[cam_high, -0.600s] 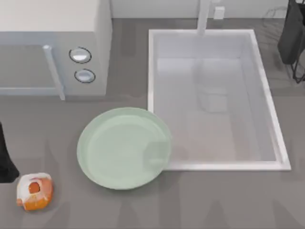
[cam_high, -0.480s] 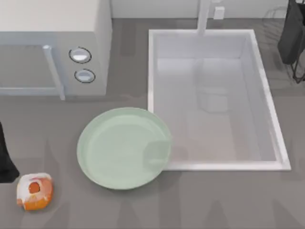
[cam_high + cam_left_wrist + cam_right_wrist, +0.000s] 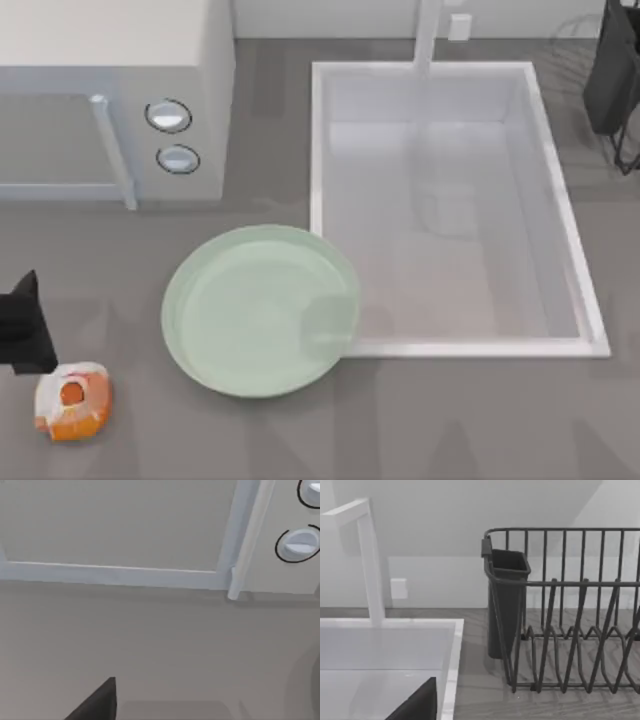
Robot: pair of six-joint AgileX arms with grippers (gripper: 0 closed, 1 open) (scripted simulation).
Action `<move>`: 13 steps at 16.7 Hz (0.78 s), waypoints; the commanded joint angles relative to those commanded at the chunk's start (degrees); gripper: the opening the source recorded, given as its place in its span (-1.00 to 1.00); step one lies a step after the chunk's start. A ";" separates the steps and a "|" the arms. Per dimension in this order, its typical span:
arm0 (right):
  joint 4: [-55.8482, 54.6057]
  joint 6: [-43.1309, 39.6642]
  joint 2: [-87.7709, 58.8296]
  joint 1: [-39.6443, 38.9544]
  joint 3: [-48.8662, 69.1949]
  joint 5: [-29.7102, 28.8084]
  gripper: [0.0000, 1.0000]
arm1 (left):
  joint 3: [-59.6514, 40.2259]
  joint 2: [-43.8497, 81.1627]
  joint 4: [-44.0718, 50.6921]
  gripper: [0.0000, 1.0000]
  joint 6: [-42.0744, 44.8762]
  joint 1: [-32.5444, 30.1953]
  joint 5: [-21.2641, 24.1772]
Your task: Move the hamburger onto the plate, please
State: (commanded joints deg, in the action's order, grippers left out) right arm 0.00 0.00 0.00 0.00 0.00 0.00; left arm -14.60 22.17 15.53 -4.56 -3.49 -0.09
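Note:
The hamburger (image 3: 72, 401), a small orange lump with a whitish top and a red spot, lies on the grey counter near the front left corner. The plate (image 3: 200, 300), large, round and pale green, rests right of it at the counter's middle, its right rim overlapping the sink's corner. My left gripper (image 3: 22, 332) shows as a black shape at the left edge, just behind the hamburger and apart from it. A dark piece of it (image 3: 97, 703) shows in the left wrist view above bare counter. A dark piece of my right gripper (image 3: 417, 703) shows at the bottom of the right wrist view.
A white microwave (image 3: 110, 90) with two knobs (image 3: 168, 116) fills the back left. The rectangular white sink (image 3: 560, 200) with its tap (image 3: 428, 35) takes the right half. A dark wire dish rack (image 3: 570, 610) with a cup holder stands at the far right.
My left gripper has moved in from the left edge toward the right, now reaching farther over the counter just behind the hamburger. Hamburger and plate have not moved.

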 joint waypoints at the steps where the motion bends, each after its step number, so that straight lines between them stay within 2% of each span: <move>1: 0.00 0.00 0.00 0.00 0.00 0.00 1.00 | -2.83 5.46 3.23 1.00 -0.93 -0.72 0.01; 7: 0.00 0.00 0.00 0.00 0.00 0.00 1.00 | -19.77 38.17 23.20 1.00 -6.62 -4.94 0.08; 13: 0.00 0.00 0.00 0.00 0.00 0.00 1.00 | -32.84 59.40 36.70 1.00 -10.72 -7.83 -0.17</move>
State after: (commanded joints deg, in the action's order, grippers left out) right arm 0.00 0.00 0.00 0.00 0.00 0.00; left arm -47.44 81.57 52.23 -15.28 -11.32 -0.26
